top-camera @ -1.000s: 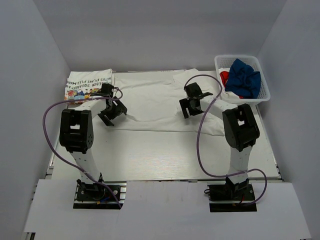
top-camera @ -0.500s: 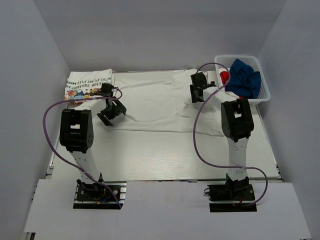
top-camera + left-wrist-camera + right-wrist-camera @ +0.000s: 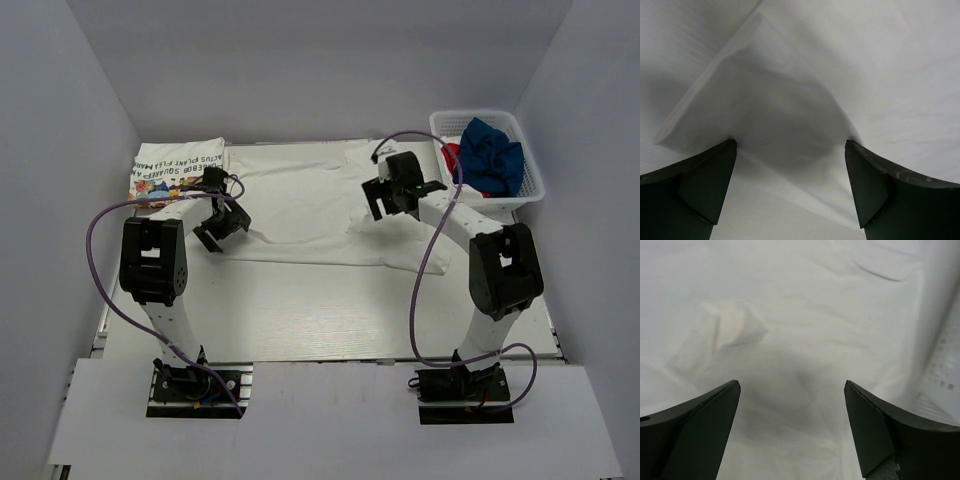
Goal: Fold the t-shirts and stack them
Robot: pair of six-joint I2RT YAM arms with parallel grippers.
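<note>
A plain white t-shirt (image 3: 300, 195) lies spread flat across the back of the table. My left gripper (image 3: 222, 226) hovers open over its left sleeve (image 3: 765, 105), a fingertip on either side of the sleeve's folded edge and nothing gripped (image 3: 790, 145). Above the shirt's right side my right gripper (image 3: 392, 204) stands open too, with only rumpled white cloth and a small crease (image 3: 735, 330) below it (image 3: 792, 385). A folded white t-shirt with colourful print and black lettering (image 3: 175, 165) rests at the back left. A blue cloth (image 3: 492, 155) and a red patch of cloth (image 3: 450, 155) lie in the basket.
The white lattice basket (image 3: 530, 185) stands at the back right, and its wall shows at the right edge of the right wrist view (image 3: 945, 365). Purple cables loop from both arms. Grey walls enclose the table on three sides.
My right gripper went toward the back near the basket, then came a little forward and left, while its elbow swung out to the right. The left arm stayed put.
</note>
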